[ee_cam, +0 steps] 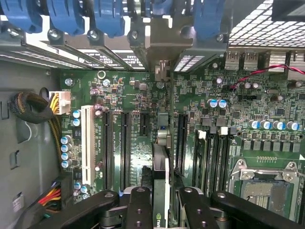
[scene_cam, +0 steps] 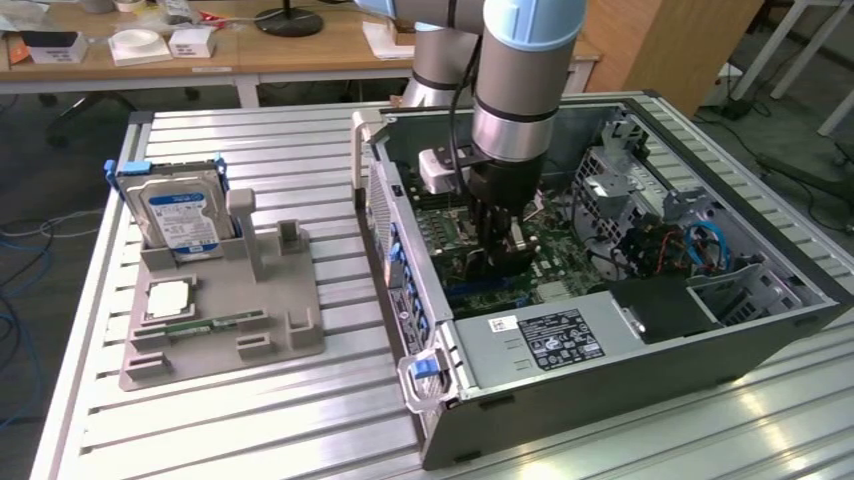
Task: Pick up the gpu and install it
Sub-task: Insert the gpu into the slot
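One card in hand: my gripper (ee_cam: 165,194) is clamped on the gpu (ee_cam: 160,162), one finger (ee_cam: 139,210) on each flat face. In the exterior view the gripper (scene_cam: 497,240) is down inside the open computer case (scene_cam: 601,400), low over the motherboard (ee_cam: 138,95).

Why held like this: the card stands on edge, thin top edge toward the wrist camera and contact edge down at the board, which I'd say is the only way it goes into a slot. Gripping the faces near one end leaves the metal bracket end free.

Direction: the long axis runs parallel to the long black slots (ee_cam: 181,143). The bracket end (ee_cam: 162,71) points at the case's rear wall, the one with the blue clips (ee_cam: 107,19), and lines up with a gap between the slot covers. In the exterior view that wall is toward the exterior view's left.

The card sits between a short black slot and a long one. Its own body hides what's under it, so I can't tell if it's seated or just above.

Outside the case sits the parts tray (scene_cam: 227,340) with the hard drive (scene_cam: 180,215) and memory stick (scene_cam: 220,325) in their places, well apart from me.
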Motion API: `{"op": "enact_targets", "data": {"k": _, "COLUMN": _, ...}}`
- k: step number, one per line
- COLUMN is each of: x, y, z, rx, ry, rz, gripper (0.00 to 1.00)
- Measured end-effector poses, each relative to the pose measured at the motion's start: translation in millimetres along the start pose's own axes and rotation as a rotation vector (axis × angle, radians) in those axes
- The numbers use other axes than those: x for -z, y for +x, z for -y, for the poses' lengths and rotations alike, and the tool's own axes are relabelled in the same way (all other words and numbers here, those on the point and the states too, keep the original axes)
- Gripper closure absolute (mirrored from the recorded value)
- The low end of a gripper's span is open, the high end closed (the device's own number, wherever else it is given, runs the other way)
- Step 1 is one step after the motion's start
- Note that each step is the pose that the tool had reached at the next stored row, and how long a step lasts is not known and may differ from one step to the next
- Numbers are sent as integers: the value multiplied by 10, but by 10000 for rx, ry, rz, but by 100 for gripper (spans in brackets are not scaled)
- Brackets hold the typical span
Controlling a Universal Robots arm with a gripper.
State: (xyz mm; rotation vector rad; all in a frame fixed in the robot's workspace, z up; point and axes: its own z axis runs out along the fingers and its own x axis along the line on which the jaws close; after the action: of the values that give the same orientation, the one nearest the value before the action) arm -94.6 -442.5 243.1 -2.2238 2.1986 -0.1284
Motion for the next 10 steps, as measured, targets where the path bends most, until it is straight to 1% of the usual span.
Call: {"op": "enact_targets", "data": {"k": 10, "x": 24, "y": 4, "z": 2, "rx": 0, "ry": 1, "rz": -10, "gripper": 74}}
